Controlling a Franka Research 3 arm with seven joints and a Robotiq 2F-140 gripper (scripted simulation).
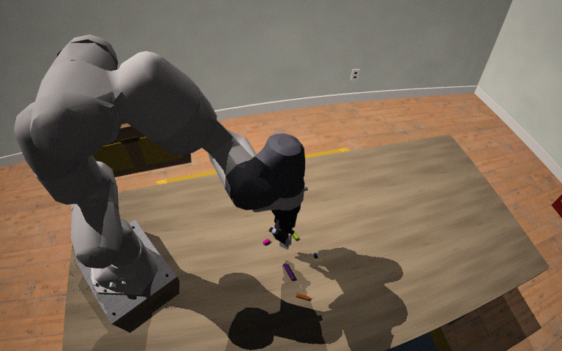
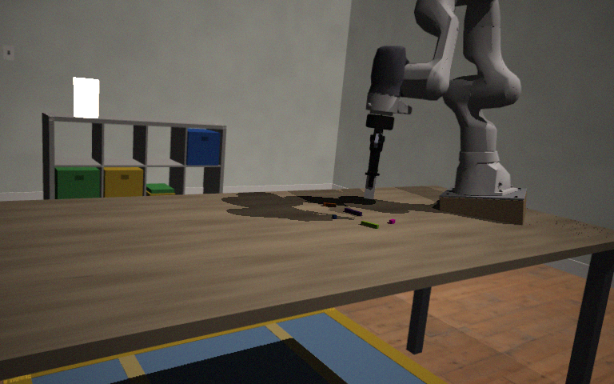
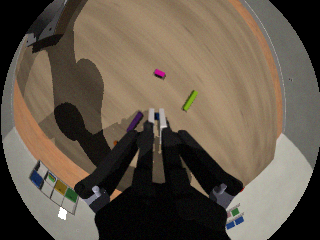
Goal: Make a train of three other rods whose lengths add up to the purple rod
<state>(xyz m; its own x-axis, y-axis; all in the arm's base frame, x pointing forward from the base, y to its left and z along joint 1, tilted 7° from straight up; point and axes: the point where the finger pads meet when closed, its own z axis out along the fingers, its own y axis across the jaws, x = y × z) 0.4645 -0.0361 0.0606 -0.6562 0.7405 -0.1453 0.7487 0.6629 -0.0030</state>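
Note:
My gripper [image 1: 285,246] [image 2: 369,198] [image 3: 156,115] is raised above the table, holding nothing; a small blue rod [image 3: 157,116] shows between the fingertips in the wrist view. The blue rod [image 1: 315,255] [image 2: 333,217] lies on the table. The purple rod [image 1: 289,271] [image 2: 352,211] [image 3: 135,121] lies flat. The orange rod [image 1: 304,296] [image 2: 329,204] lies beyond it in the exterior view, mostly hidden in the wrist view. The magenta rod [image 1: 266,242] [image 2: 392,221] [image 3: 160,73] and the lime rod [image 1: 296,236] [image 2: 369,224] [image 3: 190,101] lie apart from each other.
The rods lie on the wooden table [image 1: 394,198] [image 2: 181,253]. The arm's base plate [image 1: 167,281] [image 2: 484,210] stands at the left in the top view. The arm's shadow falls across the purple and orange rods' area. A shelf [image 2: 135,122] stands far behind the table.

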